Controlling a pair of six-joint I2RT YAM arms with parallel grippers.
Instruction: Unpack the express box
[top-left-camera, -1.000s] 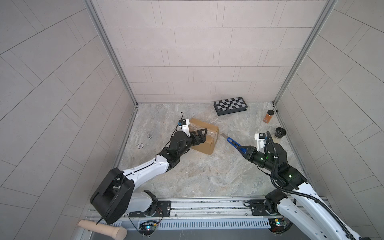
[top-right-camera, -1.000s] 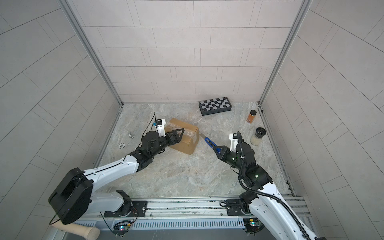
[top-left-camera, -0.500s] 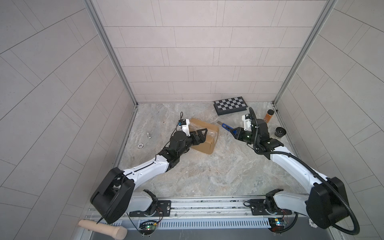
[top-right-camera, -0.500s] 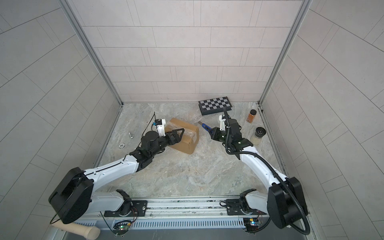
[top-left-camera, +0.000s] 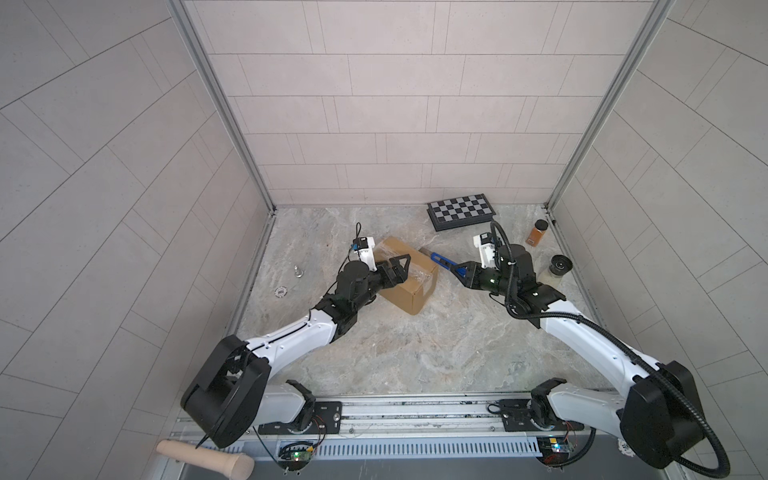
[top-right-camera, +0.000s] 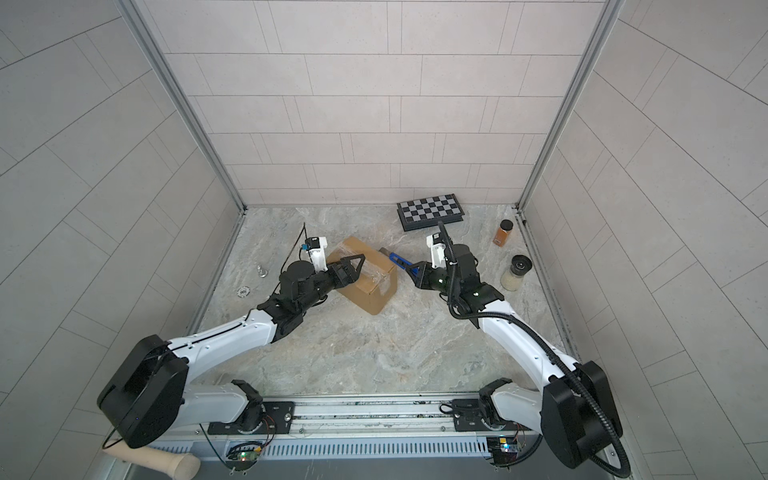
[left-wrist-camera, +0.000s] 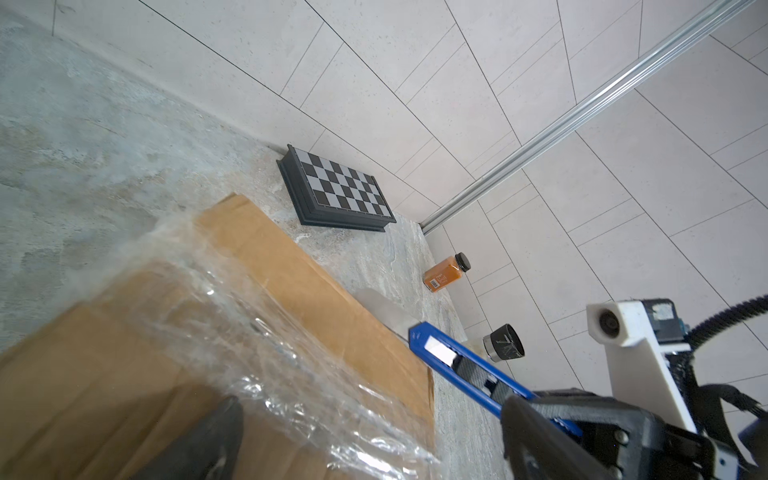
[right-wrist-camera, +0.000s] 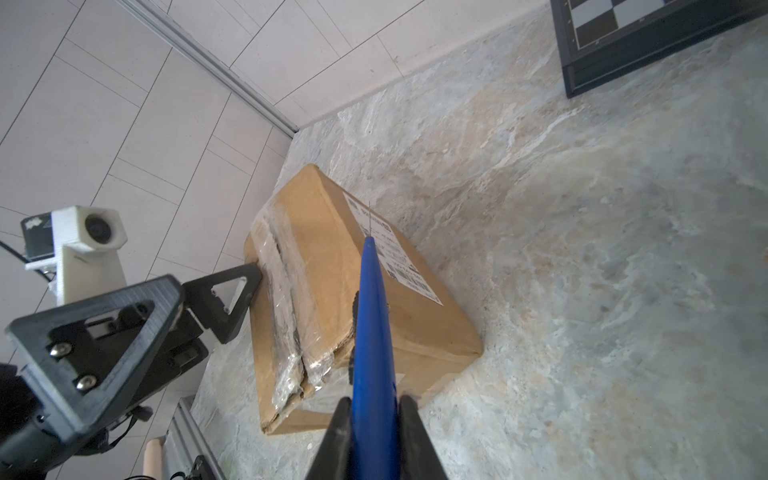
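Express box (top-left-camera: 409, 286) sits on the marble-patterned bench (top-left-camera: 415, 353), a little left of the middle. Wrinkled clear tape runs along its top seam and down one end. A white shipping label (right-wrist-camera: 390, 249) is stuck to the side facing the right arm. It carries a barcode and rows of print, all too small to read.

The left pincer (top-left-camera: 398, 272) is spread wide at the end of the box nearest its own arm, with one finger (right-wrist-camera: 246, 291) against the taped top edge. Whether the box lies between its fingers cannot be told.

The right pincer (top-left-camera: 465, 274) is pinching a blue utility knife (top-left-camera: 446, 262) by the handle. The thin blade is out and points at the labelled side of the box, close to it; contact cannot be made out.

By the back wall lies a checkered case (top-left-camera: 461, 210). An orange jar (left-wrist-camera: 444, 276) near the right wall bears a barcode label whose writing is unreadable. A black-lidded jar (top-left-camera: 557, 270) stands near it.
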